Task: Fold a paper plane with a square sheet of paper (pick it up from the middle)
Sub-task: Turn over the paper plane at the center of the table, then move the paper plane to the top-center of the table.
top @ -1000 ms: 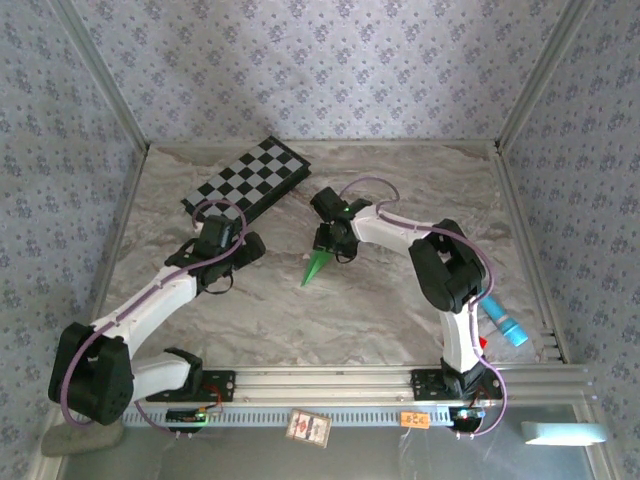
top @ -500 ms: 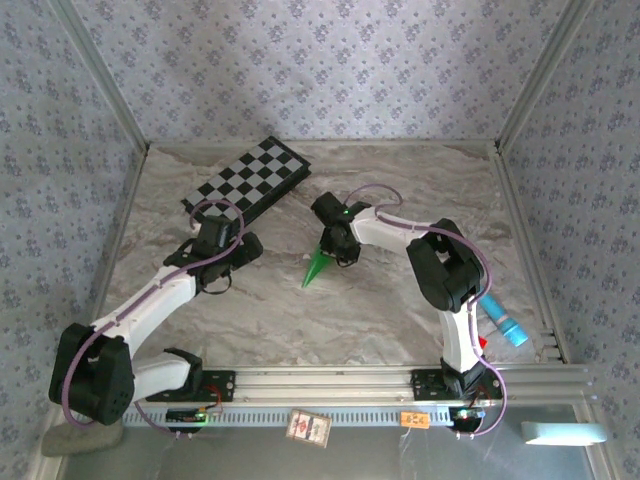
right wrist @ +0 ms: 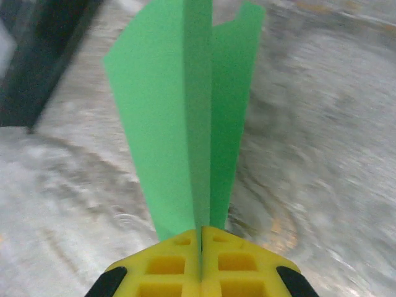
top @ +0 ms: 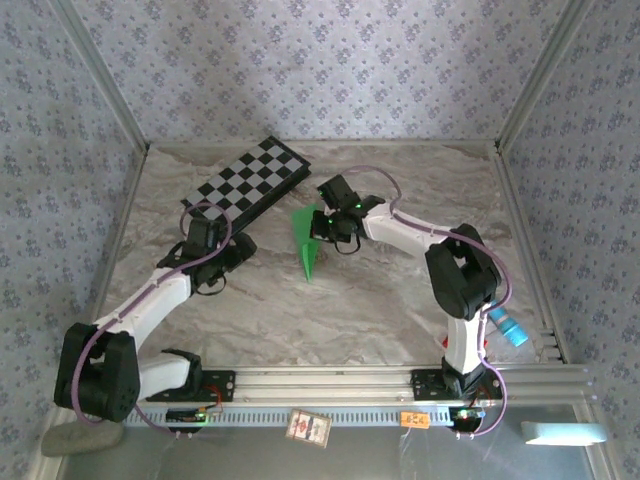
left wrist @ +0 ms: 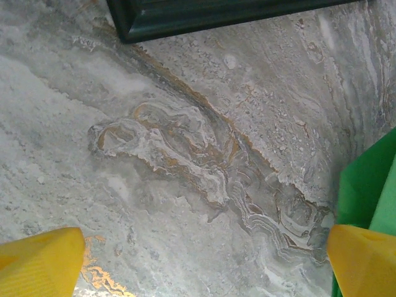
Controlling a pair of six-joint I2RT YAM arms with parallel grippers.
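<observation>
The paper plane (top: 306,243) sits around the middle of the marble-patterned table (top: 400,300), a little left of centre and just to the near right of the black-and-white checkered board (top: 250,178). Its narrow nose points toward the near edge and its wider end lies at the far side. The right gripper (top: 326,232) reaches in from the right and is clamped on the plane. In the right wrist view its yellow fingers (right wrist: 167,266) are pressed flat together, the green paper (right wrist: 179,124) rises straight out of the seam between them, and a wing spreads to each side of the central fold. I cannot tell whether the nose rests on the table or hangs just above it. The left gripper (top: 238,250) hovers to the left of the plane, near the board's near edge, with its jaws wide apart and nothing between them. In the left wrist view its yellow fingertips (left wrist: 37,260) sit in opposite lower corners with bare table between, and a green edge of the plane (left wrist: 365,185) shows just beside the right-hand one. The board's dark rim (left wrist: 216,12) runs along the top. A blue cylinder (top: 508,328) lies well apart, by the table's right edge.
</observation>
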